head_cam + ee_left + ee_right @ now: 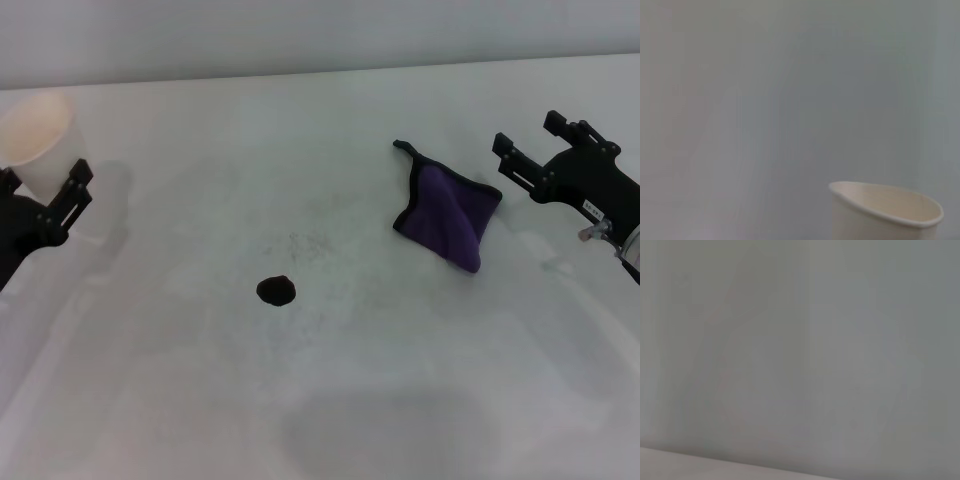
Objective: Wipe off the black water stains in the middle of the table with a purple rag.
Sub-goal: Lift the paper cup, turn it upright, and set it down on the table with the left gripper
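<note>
The black water stain (275, 291) is a small round blot on the white table (330, 400), left of the middle. The purple rag (447, 208) lies crumpled to its right and farther back, its black corner loop (403, 147) pointing away. My right gripper (532, 142) hovers open and empty just to the right of the rag, not touching it. My left gripper (45, 200) is at the far left edge, holding the white paper cup. Neither wrist view shows the rag or the stain.
A white paper cup (35, 140) is at the far left, held in the air by my left gripper; its rim also shows in the left wrist view (887, 205). Faint grey speckles (310, 245) lie between stain and rag.
</note>
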Tool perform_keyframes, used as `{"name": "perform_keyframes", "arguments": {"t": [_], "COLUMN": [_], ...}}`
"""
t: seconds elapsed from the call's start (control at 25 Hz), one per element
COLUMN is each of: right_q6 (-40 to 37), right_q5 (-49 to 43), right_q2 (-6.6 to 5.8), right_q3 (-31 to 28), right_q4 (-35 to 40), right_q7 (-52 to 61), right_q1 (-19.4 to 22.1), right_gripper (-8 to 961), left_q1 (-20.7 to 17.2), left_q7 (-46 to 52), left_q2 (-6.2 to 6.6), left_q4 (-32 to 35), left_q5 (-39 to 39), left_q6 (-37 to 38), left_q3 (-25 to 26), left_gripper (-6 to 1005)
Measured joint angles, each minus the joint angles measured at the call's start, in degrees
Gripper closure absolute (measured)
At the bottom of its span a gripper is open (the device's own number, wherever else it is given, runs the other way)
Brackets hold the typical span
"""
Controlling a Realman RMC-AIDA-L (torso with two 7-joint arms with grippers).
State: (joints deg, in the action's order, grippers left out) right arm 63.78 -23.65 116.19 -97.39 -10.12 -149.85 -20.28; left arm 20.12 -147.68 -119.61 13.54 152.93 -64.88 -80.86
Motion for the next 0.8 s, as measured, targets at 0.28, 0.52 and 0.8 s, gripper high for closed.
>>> {"name": "perform_keyframes", "arguments": {"t": [0.28, 0.52, 0.8], "right_q6": [0.77, 0.78, 0.83], "right_q5": [0.01, 0.01, 0.02], "right_q2": [0.0, 0.0, 0.0], "right_q3": [0.95, 1.41, 1.75], "right_q4": [-0.12, -0.09, -0.16], "right_q7": [0.0, 0.0, 0.05], "right_q1": [-0.14, -0.41, -0.48], "right_gripper": [136, 136, 136], "left_q1": [1.38, 2.34, 2.43], "left_q7": [-0.14, -0.16, -0.2], "left_q2": [-0.14, -0.32, -0.5], "left_q4": [-4.85, -5.55, -5.93], "left_q5": [2.33, 2.26, 1.81], "left_q6": [0.48, 4.53, 5.5], "left_q3": [-0.33, -0.45, -0.62], "left_gripper": [326, 326, 325]}}
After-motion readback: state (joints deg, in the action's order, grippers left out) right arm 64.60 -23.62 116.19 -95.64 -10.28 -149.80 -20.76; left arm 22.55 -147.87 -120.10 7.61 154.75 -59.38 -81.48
